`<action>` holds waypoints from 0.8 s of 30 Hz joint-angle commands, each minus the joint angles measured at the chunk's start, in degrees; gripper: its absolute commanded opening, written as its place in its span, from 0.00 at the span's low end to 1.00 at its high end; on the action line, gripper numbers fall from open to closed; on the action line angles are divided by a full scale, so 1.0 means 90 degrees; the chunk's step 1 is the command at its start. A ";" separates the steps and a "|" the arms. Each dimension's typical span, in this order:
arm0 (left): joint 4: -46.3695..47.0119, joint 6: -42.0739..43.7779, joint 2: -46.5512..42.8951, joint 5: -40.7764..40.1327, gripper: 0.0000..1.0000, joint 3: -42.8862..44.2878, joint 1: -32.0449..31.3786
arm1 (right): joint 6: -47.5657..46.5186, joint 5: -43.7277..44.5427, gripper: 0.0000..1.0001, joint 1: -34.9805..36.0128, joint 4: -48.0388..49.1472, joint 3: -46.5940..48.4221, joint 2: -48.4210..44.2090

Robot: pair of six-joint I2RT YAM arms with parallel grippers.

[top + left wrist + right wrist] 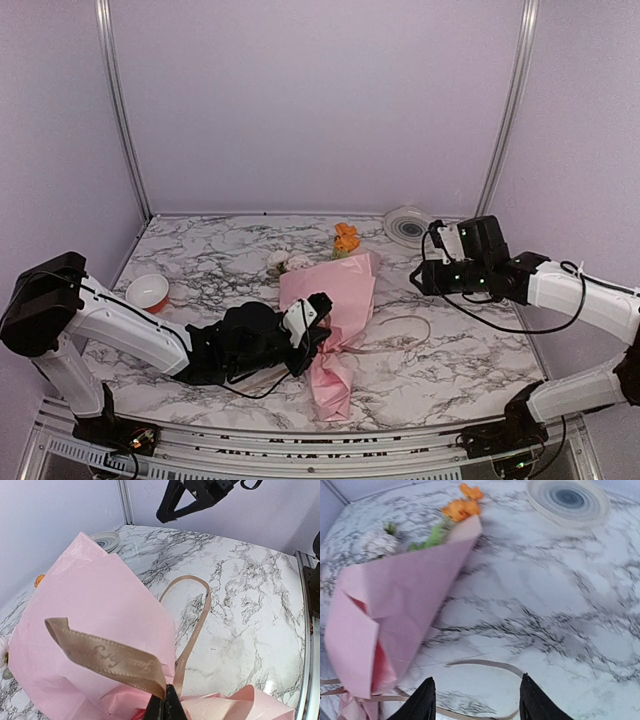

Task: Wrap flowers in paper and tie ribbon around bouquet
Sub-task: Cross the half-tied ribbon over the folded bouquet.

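Left hand [165,706] pinches the narrow beige-tan ribbon [105,657], right hand [476,690] hangs open; a tug may unroll the pink paper-cone bouquet [345,285]

This looks like a robot test cell in a lab rather than a home or a shop. Plain lilac walls [320,100] close in a marble-patterned table [480,350] on three sides, with bare aluminium posts [122,110] at its far corners. Two black-and-white robot arms [130,330], with loose black cables [500,325], stand on a metal rail [300,440] along the table's near edge.
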 commanded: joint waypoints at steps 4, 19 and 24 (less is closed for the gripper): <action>0.0189 0.0138 0.0075 -0.0051 0.00 0.0129 -0.0118 | -0.0213 0.0703 0.59 -0.0824 -0.1379 0.0237 0.1608; 0.0127 0.0388 0.0204 -0.0122 0.00 0.0199 -0.0270 | -0.0493 -0.0278 0.00 -0.0821 -0.1260 0.0293 0.2015; 0.0128 0.0503 0.0251 -0.0186 0.00 0.0199 -0.0346 | -0.0817 -0.1469 0.00 0.0084 -0.1104 0.1049 0.0811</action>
